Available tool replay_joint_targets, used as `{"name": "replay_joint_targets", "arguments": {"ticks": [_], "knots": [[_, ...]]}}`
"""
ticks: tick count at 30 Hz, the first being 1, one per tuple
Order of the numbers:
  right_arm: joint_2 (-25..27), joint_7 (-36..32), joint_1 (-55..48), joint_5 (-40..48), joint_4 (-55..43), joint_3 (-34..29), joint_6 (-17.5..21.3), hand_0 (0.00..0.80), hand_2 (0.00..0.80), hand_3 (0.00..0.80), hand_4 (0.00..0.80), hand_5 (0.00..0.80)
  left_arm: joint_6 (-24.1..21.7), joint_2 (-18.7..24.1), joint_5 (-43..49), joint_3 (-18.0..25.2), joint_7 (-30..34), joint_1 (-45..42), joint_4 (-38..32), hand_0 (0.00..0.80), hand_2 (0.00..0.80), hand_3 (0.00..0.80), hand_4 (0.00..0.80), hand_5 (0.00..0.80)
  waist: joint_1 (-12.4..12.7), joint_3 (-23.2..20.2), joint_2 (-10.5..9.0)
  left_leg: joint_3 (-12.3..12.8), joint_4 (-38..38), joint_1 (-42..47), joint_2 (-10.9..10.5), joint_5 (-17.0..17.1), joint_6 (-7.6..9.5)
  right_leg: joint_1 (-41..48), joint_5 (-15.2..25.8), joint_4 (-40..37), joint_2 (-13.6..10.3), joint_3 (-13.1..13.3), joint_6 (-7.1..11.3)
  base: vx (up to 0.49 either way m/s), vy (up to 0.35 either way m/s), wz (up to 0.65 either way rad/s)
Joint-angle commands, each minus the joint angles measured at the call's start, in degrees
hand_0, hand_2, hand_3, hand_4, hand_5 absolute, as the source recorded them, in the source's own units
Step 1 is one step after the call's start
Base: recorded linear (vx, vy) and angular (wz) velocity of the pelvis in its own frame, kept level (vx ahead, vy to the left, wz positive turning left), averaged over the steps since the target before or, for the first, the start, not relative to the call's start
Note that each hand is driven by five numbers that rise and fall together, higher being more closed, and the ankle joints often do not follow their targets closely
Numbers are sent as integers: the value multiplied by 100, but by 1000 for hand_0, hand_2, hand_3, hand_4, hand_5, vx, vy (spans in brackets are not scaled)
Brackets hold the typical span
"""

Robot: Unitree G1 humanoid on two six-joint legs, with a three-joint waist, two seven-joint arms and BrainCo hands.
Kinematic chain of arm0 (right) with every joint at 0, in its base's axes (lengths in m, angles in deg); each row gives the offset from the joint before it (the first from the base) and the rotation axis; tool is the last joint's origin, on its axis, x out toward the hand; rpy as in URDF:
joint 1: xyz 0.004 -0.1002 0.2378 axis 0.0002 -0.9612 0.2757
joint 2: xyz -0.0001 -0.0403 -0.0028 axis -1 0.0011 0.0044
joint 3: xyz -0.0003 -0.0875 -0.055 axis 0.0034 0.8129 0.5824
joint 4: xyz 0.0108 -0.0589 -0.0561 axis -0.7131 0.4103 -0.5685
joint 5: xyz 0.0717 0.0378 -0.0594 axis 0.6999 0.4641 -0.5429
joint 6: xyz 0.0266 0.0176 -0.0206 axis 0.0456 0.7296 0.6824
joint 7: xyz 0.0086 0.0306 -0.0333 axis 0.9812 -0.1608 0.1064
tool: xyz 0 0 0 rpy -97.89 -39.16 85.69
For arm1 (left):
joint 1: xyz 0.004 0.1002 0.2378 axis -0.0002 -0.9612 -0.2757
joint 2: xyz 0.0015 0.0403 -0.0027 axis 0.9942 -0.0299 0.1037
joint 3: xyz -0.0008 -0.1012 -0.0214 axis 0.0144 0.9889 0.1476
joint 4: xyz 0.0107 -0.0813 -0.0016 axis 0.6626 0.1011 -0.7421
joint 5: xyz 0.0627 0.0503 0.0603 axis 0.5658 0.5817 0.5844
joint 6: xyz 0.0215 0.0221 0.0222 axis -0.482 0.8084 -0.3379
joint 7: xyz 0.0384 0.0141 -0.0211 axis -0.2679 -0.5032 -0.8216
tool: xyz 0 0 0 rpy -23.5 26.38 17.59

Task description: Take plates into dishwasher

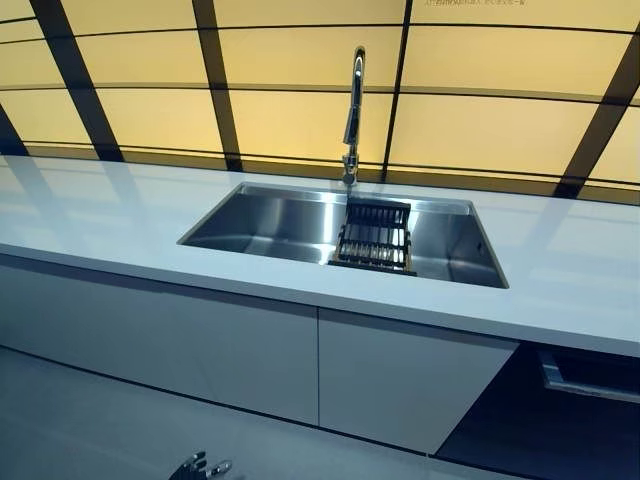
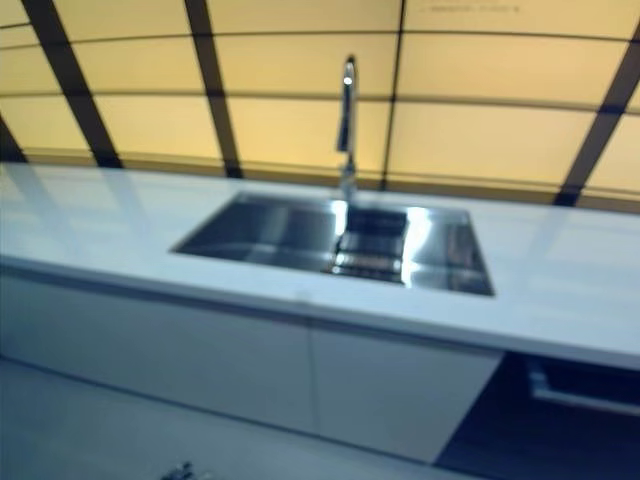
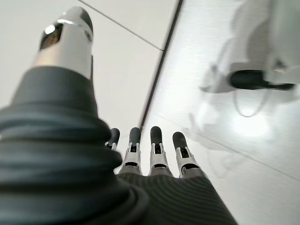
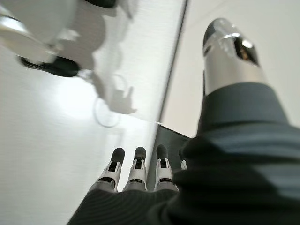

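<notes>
No plate shows clearly in any view. A dark wire dish rack [image 1: 375,238] stands in the steel sink [image 1: 265,222]; I cannot tell what it holds. At the lower right, under the counter, the dishwasher [image 1: 585,378] shows as a closed dark front with a grey handle across it. My left hand [image 3: 157,140] hangs low over the floor with straight fingers and holds nothing; its fingertips [image 1: 200,466] peek in at the bottom of the left eye view. My right hand [image 4: 139,164] also hangs down, fingers straight and empty.
A tall chrome faucet [image 1: 353,110] rises behind the sink. The white counter [image 1: 100,220] runs across the view, with white cabinet doors [image 1: 250,350] below it. Yellow wall panels with dark strips stand behind.
</notes>
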Motion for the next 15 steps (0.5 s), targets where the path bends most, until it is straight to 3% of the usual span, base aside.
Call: {"name": "replay_joint_targets", "arguments": {"ticks": [1, 15], "knots": [[52, 243, 64, 4, 126, -186, -96, 0, 0, 0, 0, 0, -201, 40, 0, 62, 95, 268, 91, 0, 0, 0, 0, 0, -98, 12, -82, 140, 395, 362, 186, -612, 35, -339, 1316, -812, 143, 58, -90, -17, 108, 3], [-215, 357, -75, -20, 432, -306, -149, 0, 0, 0, 0, 0, -191, -21, 149, -41, 63, 242, 569, 0, 0, 0, 0, 0, -178, -1, -131, 340, -144, 558, 83, -463, 169, -438, 1513, -940, 176, 172, 67, -33, 76, -8]]}}
